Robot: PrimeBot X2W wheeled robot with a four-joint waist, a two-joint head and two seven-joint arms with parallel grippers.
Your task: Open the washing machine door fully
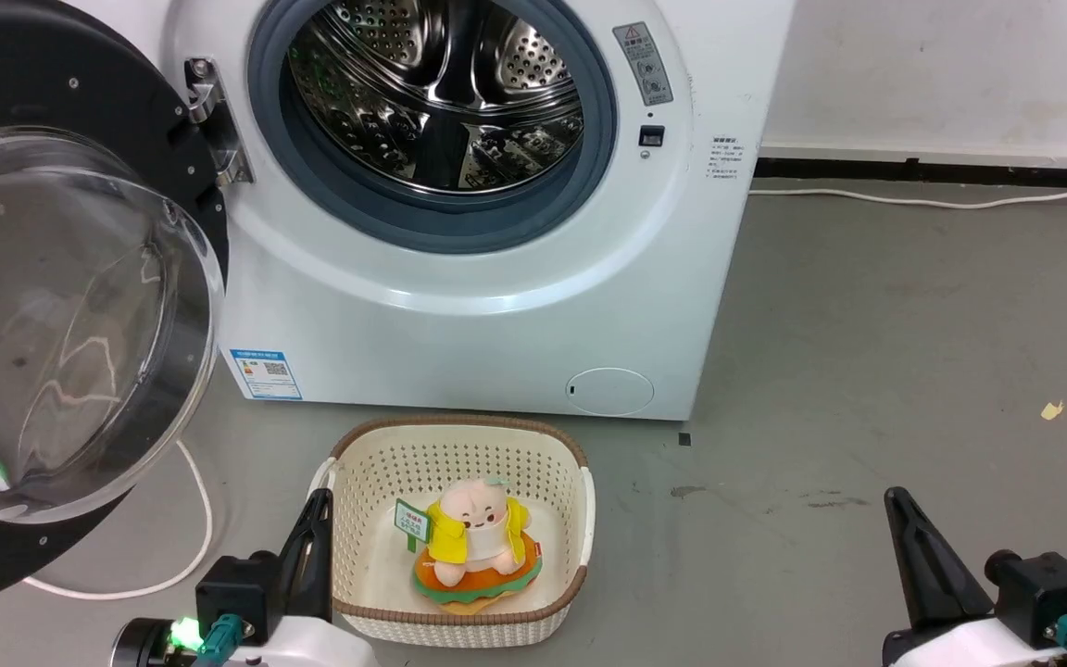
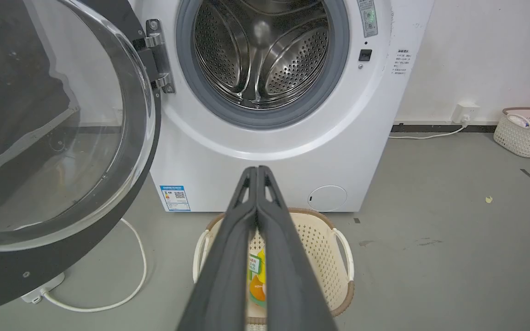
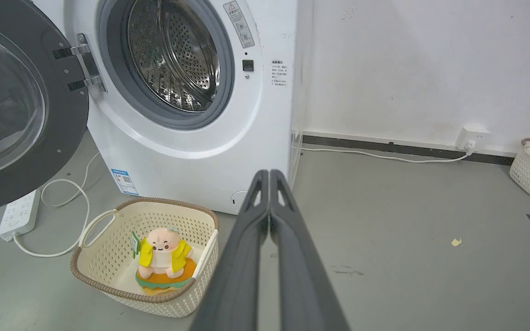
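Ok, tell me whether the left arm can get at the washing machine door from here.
Probably yes. The washing machine door stands open on the robot's left, nothing stands between it and the shut left gripper, and the basket sits on the gripper's other side.

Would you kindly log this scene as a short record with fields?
door: wide open, standing to the left
drum: exposed, no laundry seen
basket: on floor before the machine, toy inside
left gripper: shut, empty, beside basket
right gripper: shut, empty, above bare floor
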